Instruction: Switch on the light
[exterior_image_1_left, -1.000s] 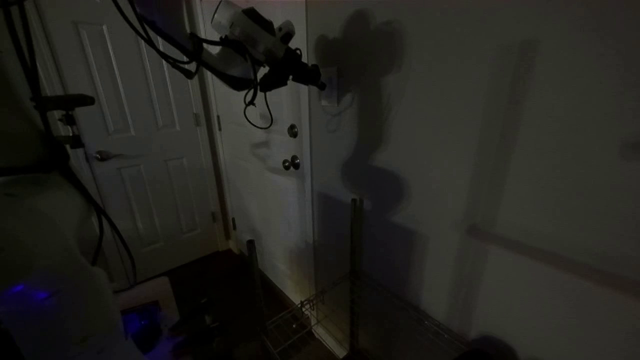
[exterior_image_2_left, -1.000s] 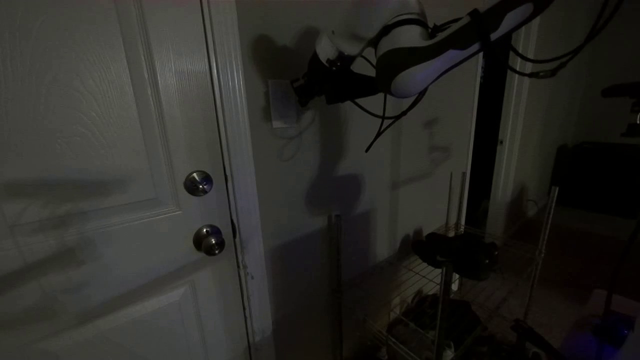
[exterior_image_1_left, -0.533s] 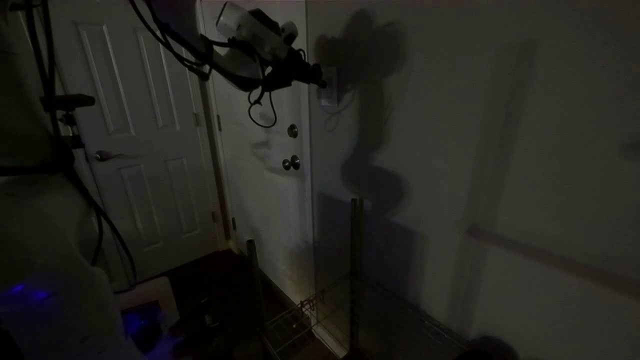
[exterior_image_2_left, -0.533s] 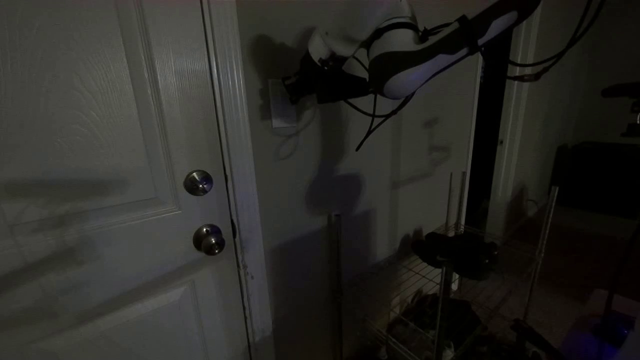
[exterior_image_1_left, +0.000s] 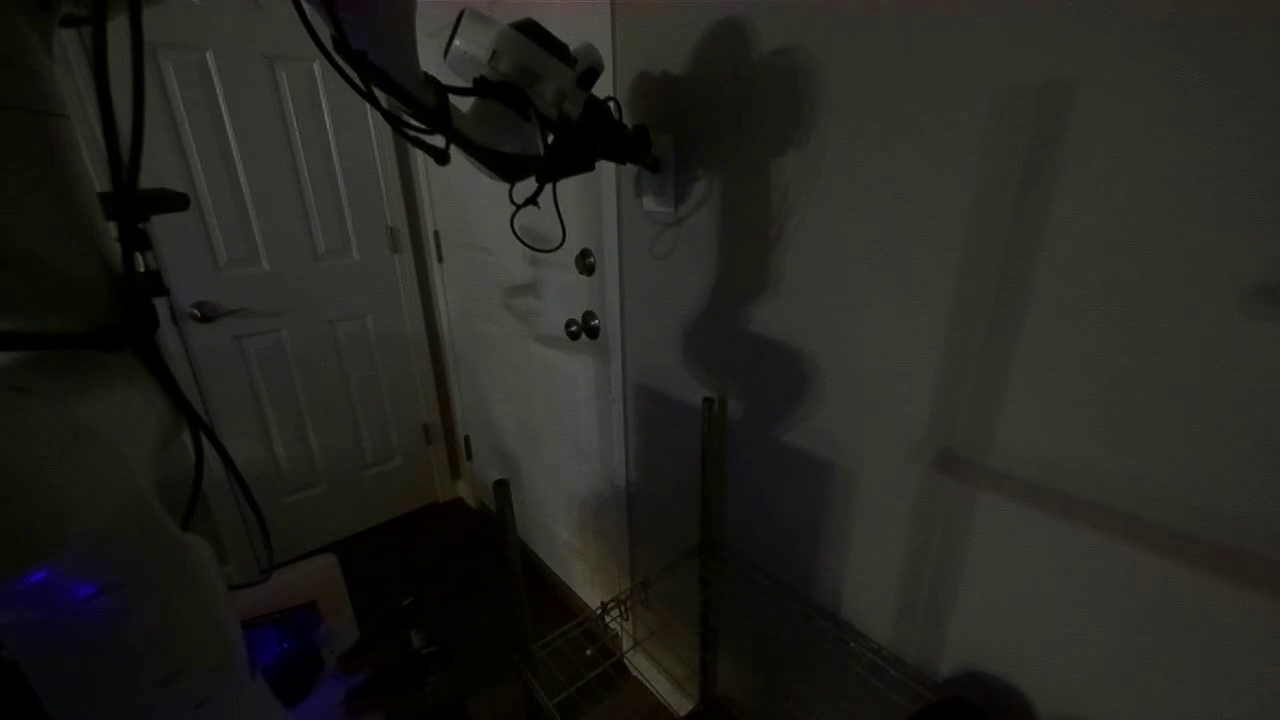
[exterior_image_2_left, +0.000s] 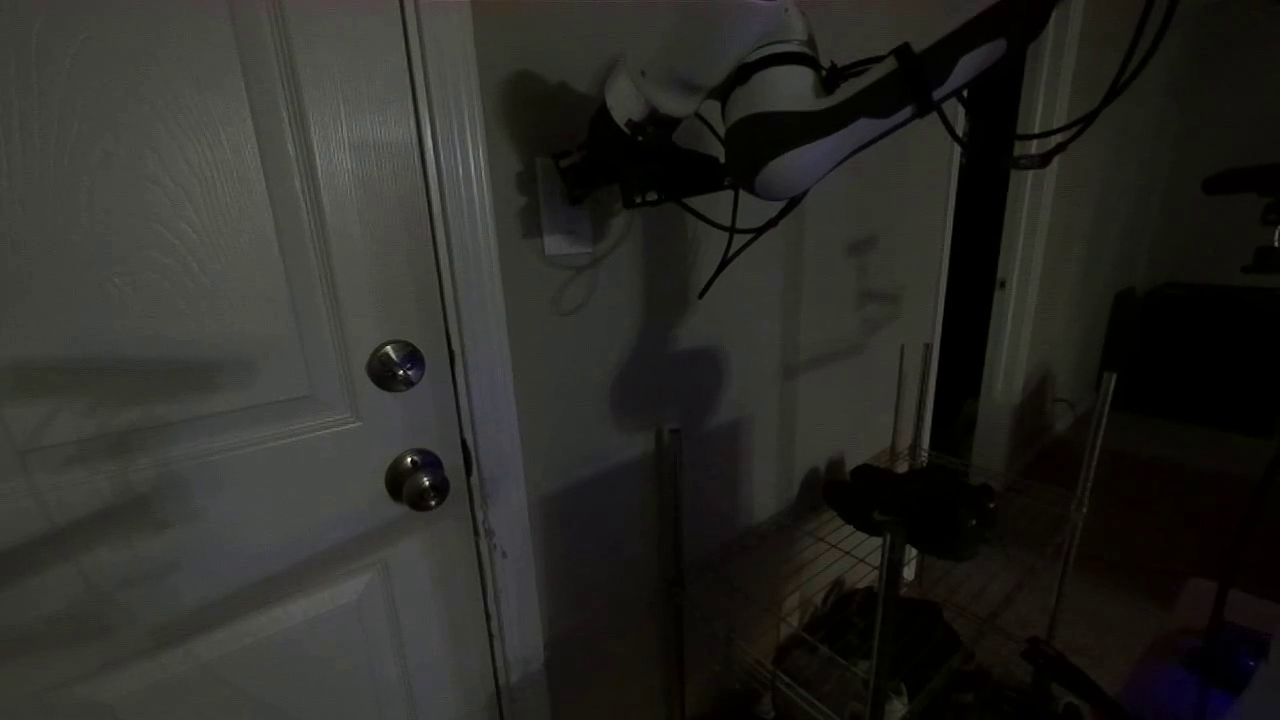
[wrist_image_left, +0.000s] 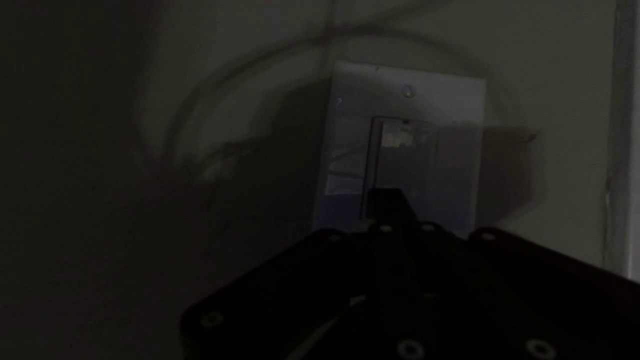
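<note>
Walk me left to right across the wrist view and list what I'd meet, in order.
Broad dark shadow on the wall → pale switch plate → smaller shadow patch → pale upright trim strip at the right edge. The jaws overlap the plate, so they get no place.

Jaws by switch plate (exterior_image_1_left: 660, 192), white door (exterior_image_1_left: 535, 380)

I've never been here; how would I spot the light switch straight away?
Find the door with round metal knobs. Just past its frame, on the wall and higher than the knobs, sits the light switch: a pale, upright rectangle, unlike those dark round knobs.
</note>
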